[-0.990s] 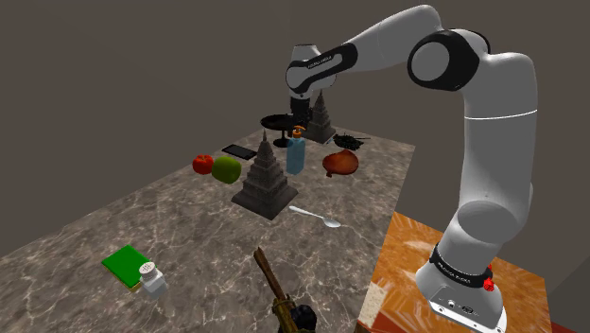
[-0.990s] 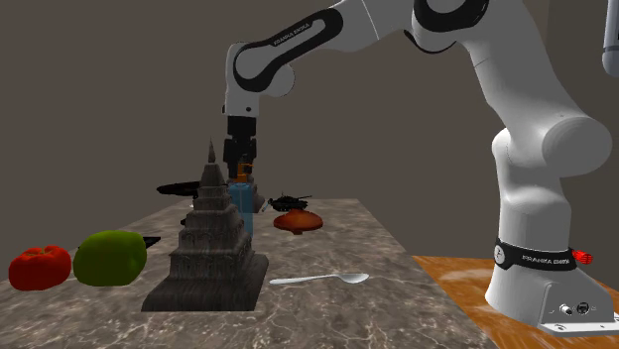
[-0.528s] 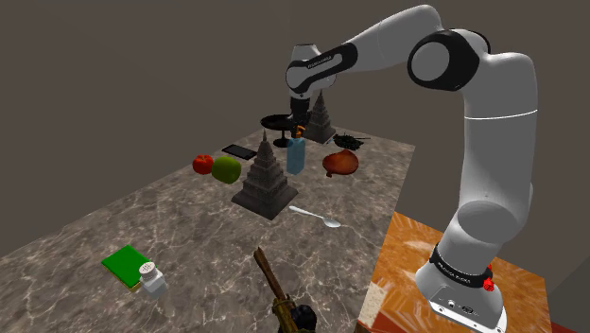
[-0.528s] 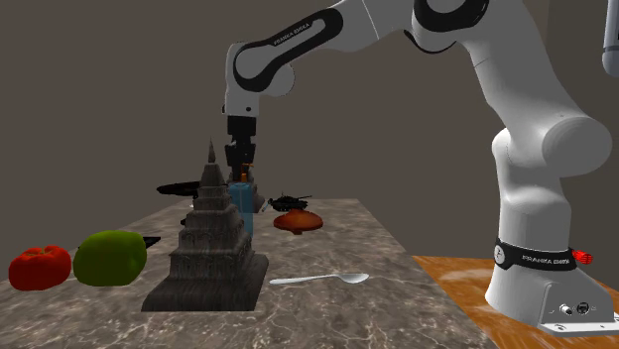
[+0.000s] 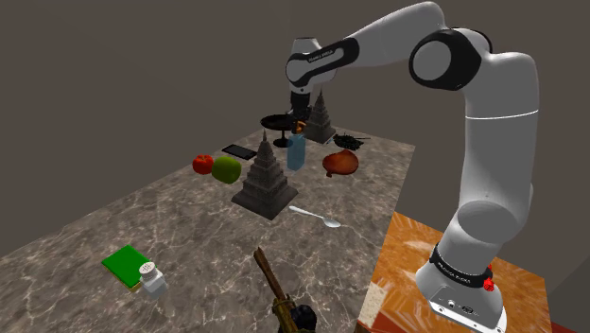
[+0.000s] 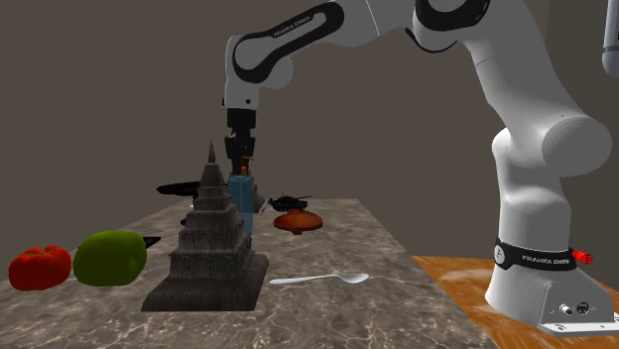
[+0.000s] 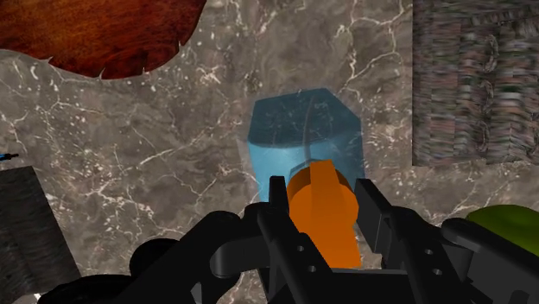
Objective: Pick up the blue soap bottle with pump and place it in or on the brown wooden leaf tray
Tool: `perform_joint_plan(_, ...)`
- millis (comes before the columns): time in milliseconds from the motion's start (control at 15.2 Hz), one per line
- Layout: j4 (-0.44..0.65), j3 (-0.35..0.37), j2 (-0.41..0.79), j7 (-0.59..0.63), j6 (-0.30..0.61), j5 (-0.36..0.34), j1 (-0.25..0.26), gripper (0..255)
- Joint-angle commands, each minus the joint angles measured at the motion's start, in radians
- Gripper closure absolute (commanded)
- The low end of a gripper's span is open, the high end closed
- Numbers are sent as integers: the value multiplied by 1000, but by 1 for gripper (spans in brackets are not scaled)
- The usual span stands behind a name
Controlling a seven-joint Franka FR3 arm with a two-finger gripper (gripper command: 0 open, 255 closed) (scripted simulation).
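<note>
Wrist view: we see the tool (image 7: 320, 190) clamped on the orange pump (image 7: 324, 216) of the blue soap bottle (image 7: 298, 134). Shoulder view adds: leaf tray (image 5: 340, 163) at the bottle's 3 o'clock.

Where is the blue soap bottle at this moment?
In the shoulder view the blue soap bottle is between the dark tower model and the brown leaf tray, its pump clasped by the hand.
</note>
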Motion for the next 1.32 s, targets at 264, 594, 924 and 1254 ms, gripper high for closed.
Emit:
perform_joint_plan(264, 54, 0, -20, 1, -74, -1, 1, 255)
perform_joint_plan(594, 111, -1, -27, 0, -138, -1, 1, 255)
perform_joint_plan(924, 165, -1, -29, -2, -194, -1, 0, 255)
perform_joint_plan(1254, 116, -32, -103, -95, -217, 8, -59, 255)
